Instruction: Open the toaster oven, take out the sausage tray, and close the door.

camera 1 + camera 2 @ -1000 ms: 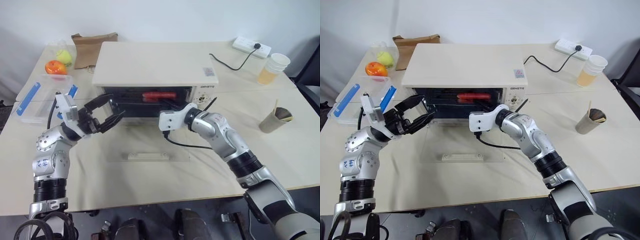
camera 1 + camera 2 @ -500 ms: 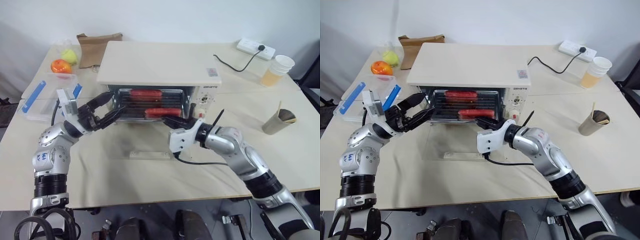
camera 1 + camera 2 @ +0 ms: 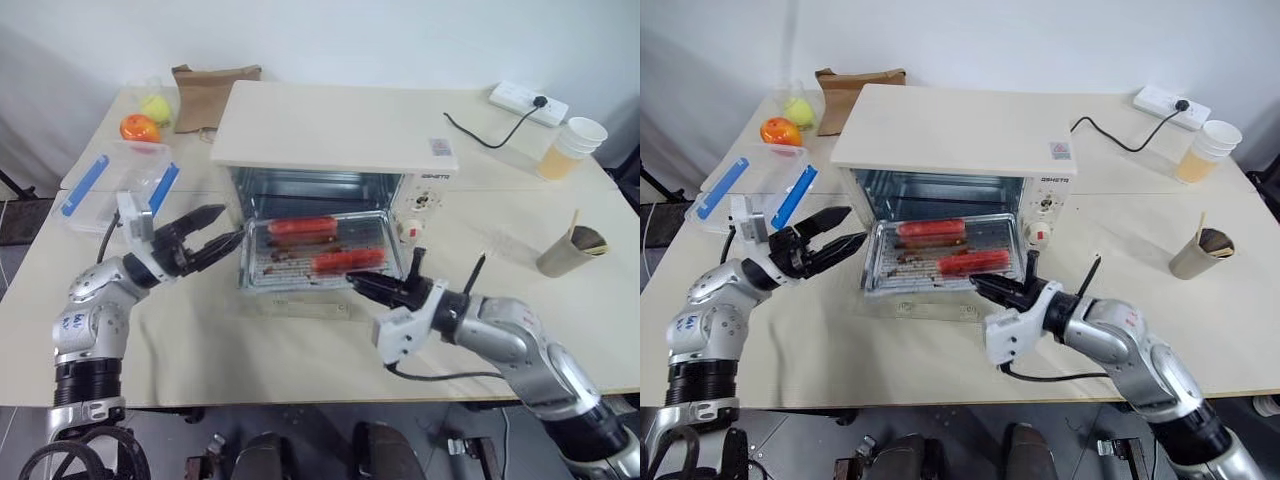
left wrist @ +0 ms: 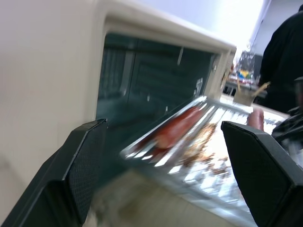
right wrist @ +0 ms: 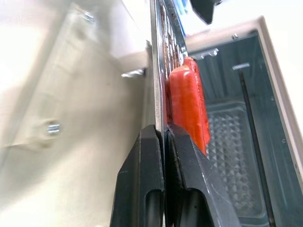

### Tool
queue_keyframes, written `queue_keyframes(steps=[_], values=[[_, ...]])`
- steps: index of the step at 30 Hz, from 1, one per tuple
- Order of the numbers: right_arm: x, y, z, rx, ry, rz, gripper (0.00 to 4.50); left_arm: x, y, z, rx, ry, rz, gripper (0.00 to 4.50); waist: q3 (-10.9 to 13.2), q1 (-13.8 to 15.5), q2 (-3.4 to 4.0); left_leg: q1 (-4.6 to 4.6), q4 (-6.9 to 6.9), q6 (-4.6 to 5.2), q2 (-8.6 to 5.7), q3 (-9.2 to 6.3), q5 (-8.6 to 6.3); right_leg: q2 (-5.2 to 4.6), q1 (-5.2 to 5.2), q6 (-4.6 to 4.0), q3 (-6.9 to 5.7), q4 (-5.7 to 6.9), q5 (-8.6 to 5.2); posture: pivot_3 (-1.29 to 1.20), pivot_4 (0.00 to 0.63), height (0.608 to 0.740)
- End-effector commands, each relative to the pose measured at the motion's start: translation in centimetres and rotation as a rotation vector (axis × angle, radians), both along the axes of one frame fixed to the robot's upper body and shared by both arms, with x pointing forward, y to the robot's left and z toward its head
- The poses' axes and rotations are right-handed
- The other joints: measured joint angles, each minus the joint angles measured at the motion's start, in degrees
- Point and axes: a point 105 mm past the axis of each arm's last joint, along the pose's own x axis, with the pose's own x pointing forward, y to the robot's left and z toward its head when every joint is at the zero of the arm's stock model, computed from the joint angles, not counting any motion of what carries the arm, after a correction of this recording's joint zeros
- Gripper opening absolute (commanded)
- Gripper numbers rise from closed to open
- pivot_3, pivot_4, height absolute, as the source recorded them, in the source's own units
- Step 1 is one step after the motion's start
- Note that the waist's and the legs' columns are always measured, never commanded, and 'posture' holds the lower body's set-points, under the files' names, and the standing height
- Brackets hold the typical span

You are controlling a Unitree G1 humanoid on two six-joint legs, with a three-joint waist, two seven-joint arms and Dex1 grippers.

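Where the oven stands on the desk, its door lies flat open in front, and one tray sits almost fully out over it. Two red sausages lie on the tray's rack. Right gripper: fingers together, clamped on the tray's near right edge. Left gripper: fingers apart, just beside the tray's left edge, holding nothing. On the desk's left, one clear box with two blue clips, one orange fruit, one yellow-green fruit, one brown paper bag. On its right, one power strip, one stack of cups, one brown paper cup.

Right eye: same count throughout.

Left wrist: two black fingers wide apart, framing the oven's open cavity and the tray's end; one sausage clear, blurred beyond.

Right wrist: two fingers pinched on the tray's thin rim, one sausage just above them, oven's mouth behind.
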Motion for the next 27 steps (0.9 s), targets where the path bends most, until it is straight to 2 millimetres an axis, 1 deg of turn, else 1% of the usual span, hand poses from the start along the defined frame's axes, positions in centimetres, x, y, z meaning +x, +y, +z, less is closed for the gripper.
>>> queue_keyframes(steps=[1,4,7,8,9,11,12,15,18,26,27], values=[[-0.5,-0.3,2.3,0.046,-0.098,0.016,0.02,-1.8,0.3,1.3,-0.035,0.021,-0.055,4.08,0.0,0.0,-0.02,0.0,0.01,0.0,0.02,0.0,0.0,0.0,0.0,0.0,0.0,0.0,0.0,0.0,0.15,0.74],[-0.7,-0.2,2.6,0.055,-0.121,0.038,0.02,-2.8,0.9,1.4,-0.088,0.111,-0.068,4.08,0.0,0.0,-0.02,0.01,0.01,0.0,0.12,-0.02,0.0,-0.01,-0.01,0.0,0.03,0.03,0.0,0.0,0.15,0.74],[-0.9,-0.1,2.4,0.057,-0.137,0.061,0.02,-3.7,1.1,1.2,-0.154,0.255,-0.104,4.08,0.0,0.1,-0.03,0.02,0.01,0.0,0.16,-0.03,0.01,-0.06,0.01,0.0,0.05,0.03,0.0,0.0,0.15,0.74],[-1.1,-0.1,2.2,0.048,-0.148,0.074,0.02,-4.1,1.1,0.8,-0.191,0.368,-0.122,4.08,0.0,0.0,-0.03,0.02,0.02,0.01,0.16,-0.05,0.01,-0.07,0.02,0.0,0.04,0.03,0.0,0.0,0.15,0.74],[-1.2,-0.1,2.1,0.041,-0.155,0.082,0.02,-4.5,1.1,0.6,-0.21,0.445,-0.134,4.08,0.0,0.0,-0.04,0.02,0.02,0.01,0.16,-0.05,0.01,-0.09,0.02,0.0,0.05,0.03,0.0,0.0,0.15,0.74],[-1.4,0.3,2.0,0.045,-0.155,0.113,0.0,-4.5,-0.1,0.3,-0.225,0.584,-0.14,4.42,0.0,0.0,-0.04,0.03,0.02,0.01,0.17,-0.09,0.01,-0.11,0.02,0.0,0.06,0.05,0.0,0.0,0.15,0.74],[-1.4,0.4,1.9,0.047,-0.15,0.12,0.0,-4.5,-0.4,0.3,-0.23,0.619,-0.141,4.47,0.0,0.1,-0.05,0.03,0.02,0.01,0.17,-0.15,0.01,-0.13,0.04,0.0,0.07,0.06,0.0,0.0,0.15,0.74],[-1.3,0.5,2.0,0.047,-0.153,0.137,0.0,-4.6,-0.7,0.6,-0.269,0.701,-0.16,4.47,0.0,0.0,-0.07,0.03,0.15,0.04,0.16,-0.32,0.03,-0.14,0.2,0.0,0.05,0.06,0.0,0.0,0.15,0.74],[-1.2,0.7,1.8,0.022,-0.151,0.166,0.0,-5.7,-1.7,0.2,-0.25,0.765,-0.234,4.47,0.0,-0.2,-0.07,0.1,0.18,0.04,0.16,-0.32,0.03,-0.13,0.27,0.0,0.05,0.08,0.0,0.0,0.15,0.74],[-1.4,1.1,1.5,0.013,-0.127,0.227,0.0,-5.0,-3.4,-0.4,-0.321,0.811,-0.244,4.47,0.0,0.0,-0.07,0.16,0.21,0.02,0.15,-0.32,0.04,-0.11,0.39,-0.02,0.09,0.05,-0.01,0.0,0.15,0.74],[-1.5,1.1,1.5,0.012,-0.125,0.23,0.0,-5.0,-3.4,-0.5,-0.321,0.82,-0.249,4.3,0.0,0.0,-0.07,0.16,0.25,0.02,0.14,-0.36,0.04,-0.12,0.42,-0.02,0.11,0.04,-0.01,0.0,0.15,0.74]])
